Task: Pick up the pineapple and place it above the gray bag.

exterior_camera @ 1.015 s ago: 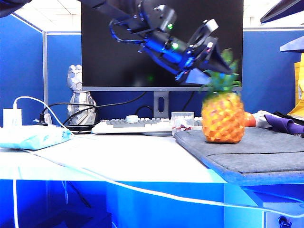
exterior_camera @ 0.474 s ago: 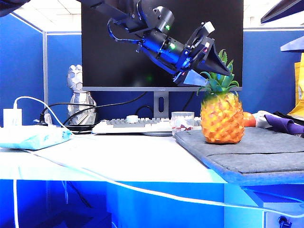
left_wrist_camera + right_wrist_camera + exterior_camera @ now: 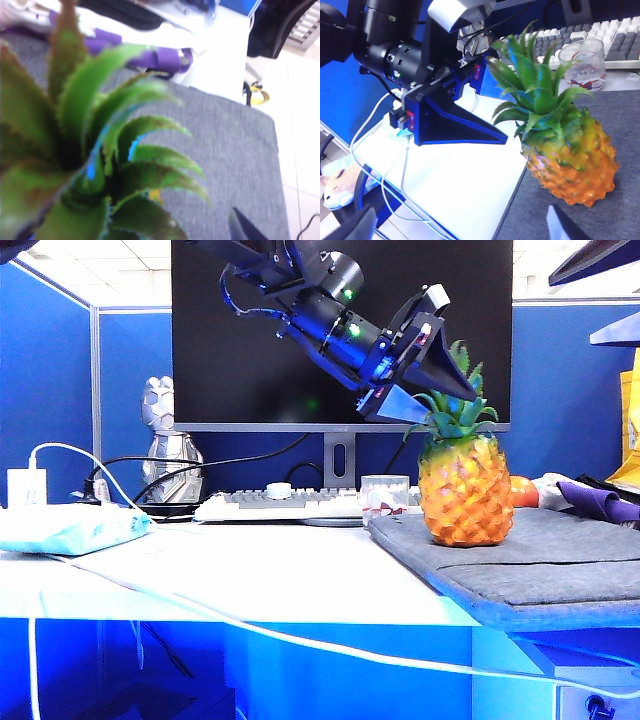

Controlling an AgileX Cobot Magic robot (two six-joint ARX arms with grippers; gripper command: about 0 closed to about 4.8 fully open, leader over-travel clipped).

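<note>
The pineapple (image 3: 465,490), orange-yellow with a green crown, stands upright on the near left part of the gray bag (image 3: 560,555). My left gripper (image 3: 445,400) hangs open at the crown, pointing down to the right. One dark blue finger (image 3: 455,125) is beside the leaves and the other is behind them. In the left wrist view the crown (image 3: 100,150) fills the picture over the bag (image 3: 240,150), and one fingertip (image 3: 245,227) shows. My right gripper (image 3: 460,225) is open and empty, off to the side of the pineapple (image 3: 570,160) above the bag's edge (image 3: 620,215).
A glass cup (image 3: 385,495) and a keyboard (image 3: 280,505) lie behind the bag's left edge. An orange fruit (image 3: 522,490) and purple cloth (image 3: 600,502) sit behind the pineapple. At the left are a tissue pack (image 3: 70,528), a figurine (image 3: 170,455) and a white cable (image 3: 250,625).
My left gripper has tilted and lowered a little, its fingers now lower on the crown. The pineapple has settled slightly to the left and stands still. The jaws have stayed open.
</note>
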